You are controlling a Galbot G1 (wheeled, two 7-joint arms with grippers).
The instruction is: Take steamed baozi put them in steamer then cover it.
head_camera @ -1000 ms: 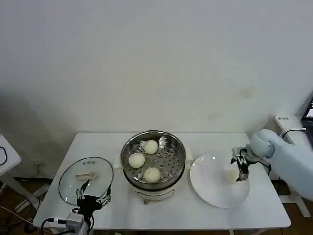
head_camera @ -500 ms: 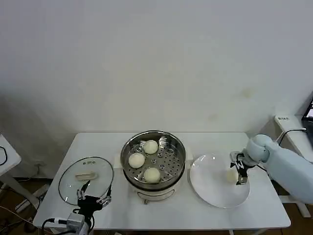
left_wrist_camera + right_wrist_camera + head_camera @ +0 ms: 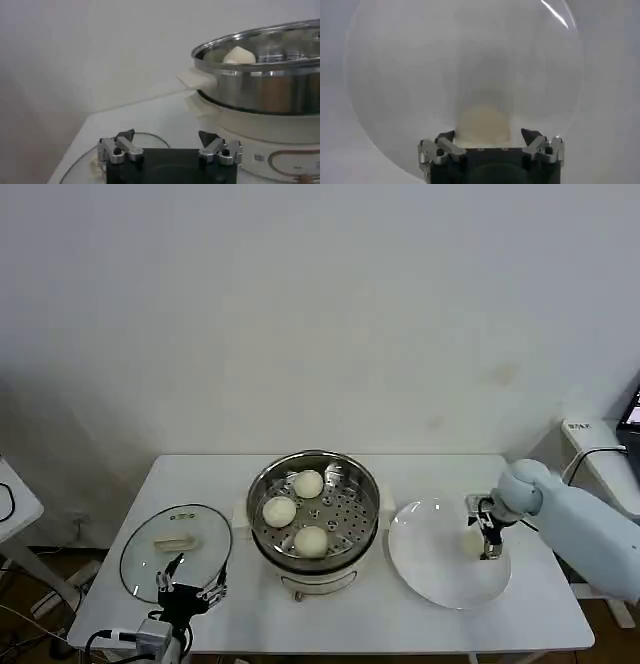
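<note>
Right pincer (image 3: 482,529) shifted slightly left, open astride one baozi (image 3: 484,121) on plate (image 3: 430,574), three baozi in steamer (image 3: 313,484)

Three cream-white steamed baozi (image 3: 295,511) sit on the hole-dotted silver tray of a shiny steel steamer (image 3: 315,519) with a cream-white base. A fourth pale cream bun (image 3: 482,122) lies on a glossy white plate (image 3: 430,574). The table (image 3: 520,609) is white, the clear glass lid (image 3: 175,549) has a cream handle, and the right arm (image 3: 575,524) is pale blue-white.

White plate (image 3: 430,579) on table (image 3: 520,609) R side, glass lid (image 3: 150,559) L side.
</note>
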